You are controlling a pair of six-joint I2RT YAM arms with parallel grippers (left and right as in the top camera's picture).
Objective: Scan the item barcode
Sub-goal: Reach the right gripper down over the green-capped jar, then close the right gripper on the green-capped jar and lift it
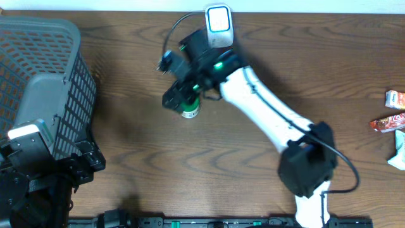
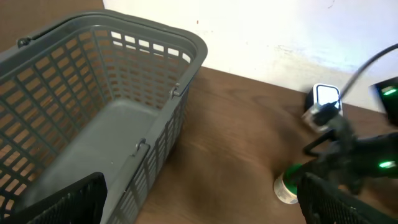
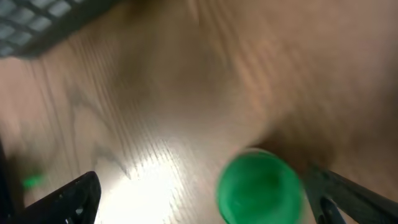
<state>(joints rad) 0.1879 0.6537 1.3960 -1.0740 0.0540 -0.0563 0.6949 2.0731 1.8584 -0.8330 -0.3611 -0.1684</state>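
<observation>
Your right claw (image 3: 200,191) is spread wide and grips nothing. The green-capped container (image 3: 258,190) sits on the desk (image 3: 155,112) below its fingers. It appears close to the finger (image 3: 348,196) at the right of the wrist view and well apart from the other one. That view is blurred, so you can't tell whether the container stands straight or tilts. No barcode can be made out on it.

The scanner (image 1: 218,18) stands just beyond the right claw, toward the far edge of the desk, with its pale face lit. From above, the right claw hangs over the container, with the arm stretched out behind it.

Your left claw (image 2: 205,208) is also spread wide, with nothing between its fingers. The grey basket (image 2: 155,93) lies directly ahead of it and close by. The container and the scanner are off to its right, well apart from it. A few snack packets (image 1: 393,117) lie at the desk's right edge, far from both claws.
</observation>
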